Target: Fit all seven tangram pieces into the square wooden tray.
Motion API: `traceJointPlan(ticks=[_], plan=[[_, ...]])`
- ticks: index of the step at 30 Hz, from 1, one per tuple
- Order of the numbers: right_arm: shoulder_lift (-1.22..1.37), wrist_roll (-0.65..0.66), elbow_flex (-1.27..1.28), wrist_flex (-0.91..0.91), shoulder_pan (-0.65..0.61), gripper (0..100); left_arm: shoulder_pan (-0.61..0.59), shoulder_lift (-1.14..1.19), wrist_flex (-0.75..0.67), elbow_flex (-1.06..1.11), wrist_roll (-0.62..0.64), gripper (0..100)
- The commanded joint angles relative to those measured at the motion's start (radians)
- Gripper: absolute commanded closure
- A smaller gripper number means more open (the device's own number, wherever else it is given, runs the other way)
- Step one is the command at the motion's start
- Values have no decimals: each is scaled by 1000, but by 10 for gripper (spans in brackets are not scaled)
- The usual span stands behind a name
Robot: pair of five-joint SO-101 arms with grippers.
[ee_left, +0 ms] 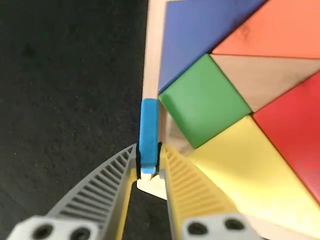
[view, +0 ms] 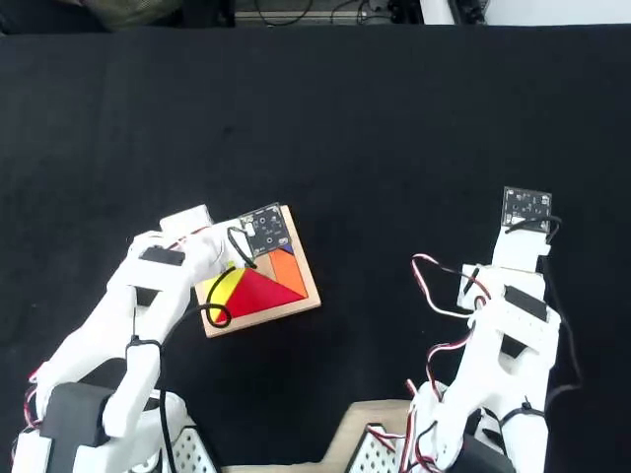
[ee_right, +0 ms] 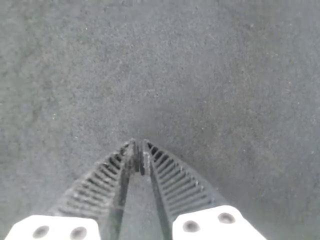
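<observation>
Now the left gripper (ee_left: 148,170) is clamping a light-blue piece (ee_left: 148,130) on edge, at the rim of the wooden tray (ee_left: 152,50), just beside the green square (ee_left: 205,100). A yellow piece (ee_left: 250,170) and a red piece (ee_left: 295,130) are lying inside. Well apart, the right gripper (ee_right: 138,155) is hanging over the black cloth (ee_right: 225,75), fingers pressed together, empty.

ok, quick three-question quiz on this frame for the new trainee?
1. True or false: the left gripper is shut on the blue piece at the rim of the wooden tray.
2. The right gripper is over: A the tray; B the bare black table; C the blue piece.
3. Fill in: the square piece in the tray is ____.
Key: 1 true; 2 B; 3 green.
</observation>
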Motion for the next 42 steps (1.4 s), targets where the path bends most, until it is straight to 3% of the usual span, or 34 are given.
traceJointPlan(ticks=[1,7,15,25,30,35,38,42], plan=[[8,8,-15,-15,-9,987,-16,2,-12,5,3,965],[8,8,-15,-15,-9,987,-19,-8,-12,10,5,795],[8,9,-15,-15,-9,987,-28,-11,-2,10,5,812],[8,9,-16,-20,-9,987,8,-313,486,-122,-3,812],[8,9,-13,-28,-9,987,12,-408,410,-91,8,812],[8,9,-5,-28,-9,987,-1,-338,146,12,252,812],[8,9,-5,-28,-9,987,-64,-265,169,-2,448,813],[8,9,-7,-28,-31,987,-222,-227,288,-70,575,816]])
